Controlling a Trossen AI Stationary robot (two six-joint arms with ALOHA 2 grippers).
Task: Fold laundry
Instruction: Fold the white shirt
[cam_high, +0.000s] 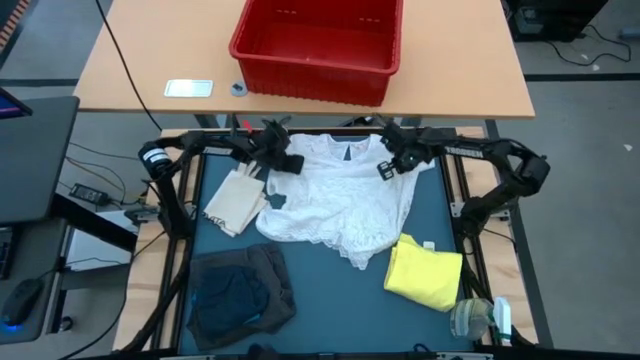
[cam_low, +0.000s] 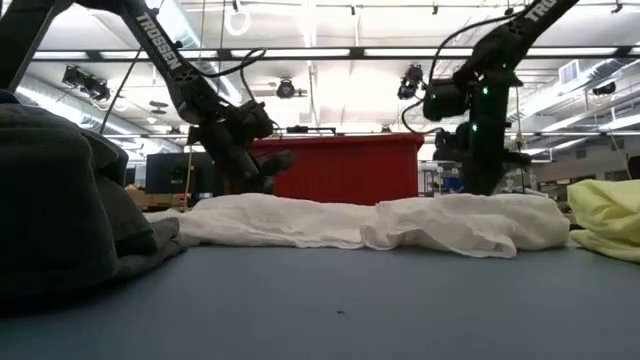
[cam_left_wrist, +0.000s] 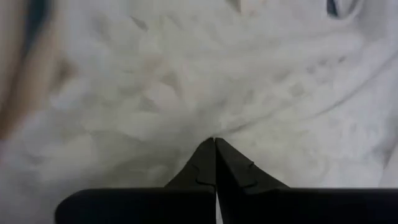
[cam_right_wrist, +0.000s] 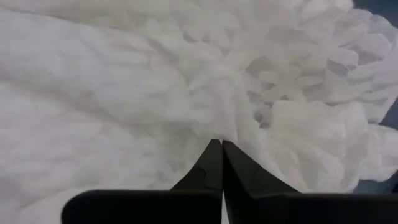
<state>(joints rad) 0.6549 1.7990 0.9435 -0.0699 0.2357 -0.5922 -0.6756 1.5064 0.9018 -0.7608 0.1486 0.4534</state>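
Observation:
The large white lacy garment (cam_high: 335, 205) lies crumpled and flat in the middle of the dark table, and shows as a low ridge (cam_low: 400, 222) in the low view. My left gripper (cam_high: 292, 164) is shut at its far left shoulder. My right gripper (cam_high: 386, 167) is shut at its far right shoulder. A yellow garment (cam_high: 424, 271) lies folded at the near right. A dark grey garment with a dark blue one (cam_high: 240, 292) lies heaped at the near left. My left gripper moves shut and empty above the white garment's far left shoulder area (cam_left_wrist: 214, 134), pointing down; creases run through the cloth below. The cloth still lies on the table. My right gripper moves shut and empty above the garment's far right shoulder (cam_right_wrist: 222, 134), with wrinkles in the cloth below. The garment rests on the table.
A cream tote bag (cam_high: 235, 201) lies left of the white garment. A clear plastic item with green trim (cam_high: 480, 318) sits at the near right corner. A red bin (cam_high: 320, 45) stands on the wooden table (cam_high: 150, 60) beyond the far edge.

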